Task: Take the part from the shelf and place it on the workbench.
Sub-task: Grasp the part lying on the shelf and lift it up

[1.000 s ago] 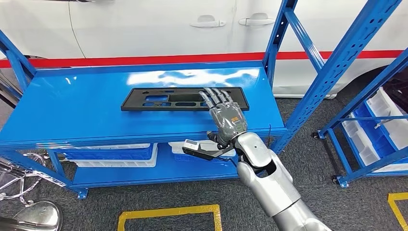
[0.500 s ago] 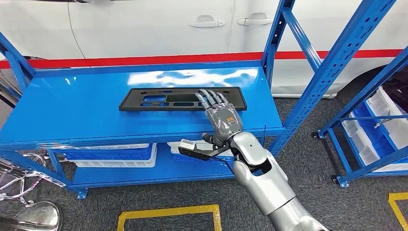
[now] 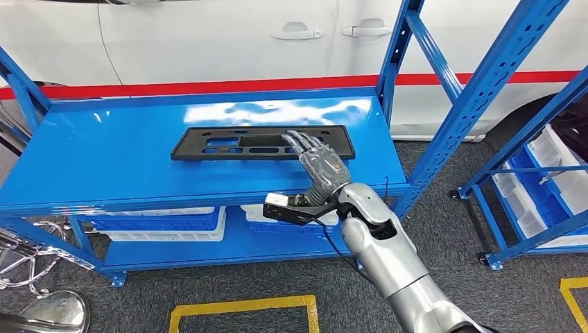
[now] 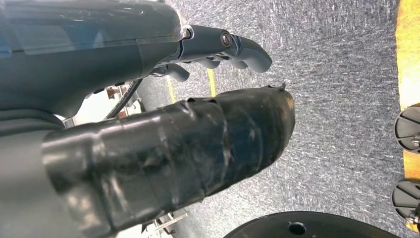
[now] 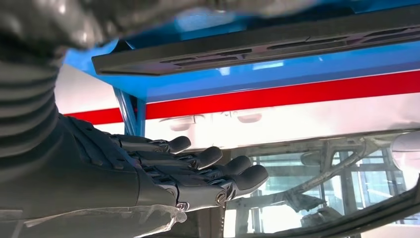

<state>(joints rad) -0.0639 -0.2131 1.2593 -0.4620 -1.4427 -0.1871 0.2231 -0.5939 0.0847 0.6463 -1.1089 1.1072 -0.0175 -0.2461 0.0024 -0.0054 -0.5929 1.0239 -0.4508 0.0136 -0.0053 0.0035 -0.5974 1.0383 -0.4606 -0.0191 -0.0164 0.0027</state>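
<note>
A long flat black part [image 3: 236, 143] with several cut-outs lies on the blue shelf top [image 3: 104, 159], in the middle toward the back. My right hand [image 3: 322, 168] is stretched out over the part's right end, back of the hand up, fingers straight and spread, holding nothing. In the right wrist view the part [image 5: 257, 47] shows a gap between it and the hand's fingers [image 5: 208, 171], so they are apart. My left hand [image 4: 148, 99] hangs beside my body over the grey floor, with nothing in it.
Blue slanted uprights [image 3: 478, 97] rise right of the shelf. White bins [image 3: 166, 222] sit on the lower shelf. A second rack with white bins [image 3: 548, 180] stands at the far right. A white car [image 3: 229, 41] is behind. Yellow floor tape [image 3: 243, 305] marks the carpet.
My right hand has turned and shifted slightly over the part's right end, and the forearm has swung. The part has not moved.
</note>
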